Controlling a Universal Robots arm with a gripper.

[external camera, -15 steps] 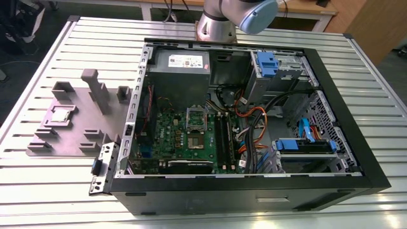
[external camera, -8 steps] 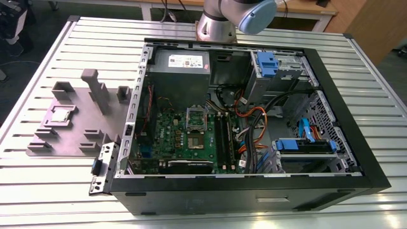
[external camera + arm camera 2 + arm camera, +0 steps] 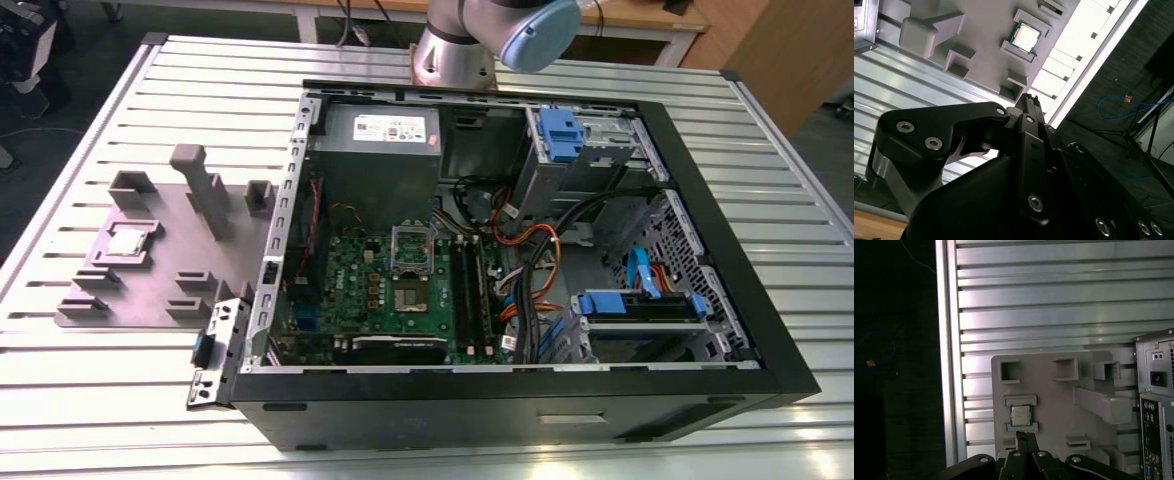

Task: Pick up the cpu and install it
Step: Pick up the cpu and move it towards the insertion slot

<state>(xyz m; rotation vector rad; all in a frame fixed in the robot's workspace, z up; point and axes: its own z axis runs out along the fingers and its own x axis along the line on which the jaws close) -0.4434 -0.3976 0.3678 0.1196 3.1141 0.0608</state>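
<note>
Bright glare is reflected by a ribbed aluminium table (image 3: 120, 410); a dark floor (image 3: 1114, 147) is seen beside it, where a blue cable (image 3: 1119, 106) is laid, and wooden furniture (image 3: 781, 50) is placed beyond

- tabletop (image 3: 94, 400): ribbed aluminium slats, brushed, with a bright sheen.
- fixture plate (image 3: 154, 285): grey plastic, matt and smooth.
- cpu (image 3: 1020, 415): silvery-grey metal top, satin finish, green edge; the same dull shine is seen in the second wrist view (image 3: 1026, 36).
- computer case (image 3: 534, 405): sheet metal, coated matt black outside, left bare grey inside.
- motherboard (image 3: 354, 270): green board, lightly glossy.
- power supply (image 3: 380, 165): grey metal box, fitted with a white paper label.
- cables (image 3: 534, 240): glossy orange plastic sheathing.
- gripper (image 3: 1027, 96): matt black links, fastened with bright metal screws.
- arm (image 3: 454, 55): smooth silver metal, capped in blue-grey plastic.
</note>
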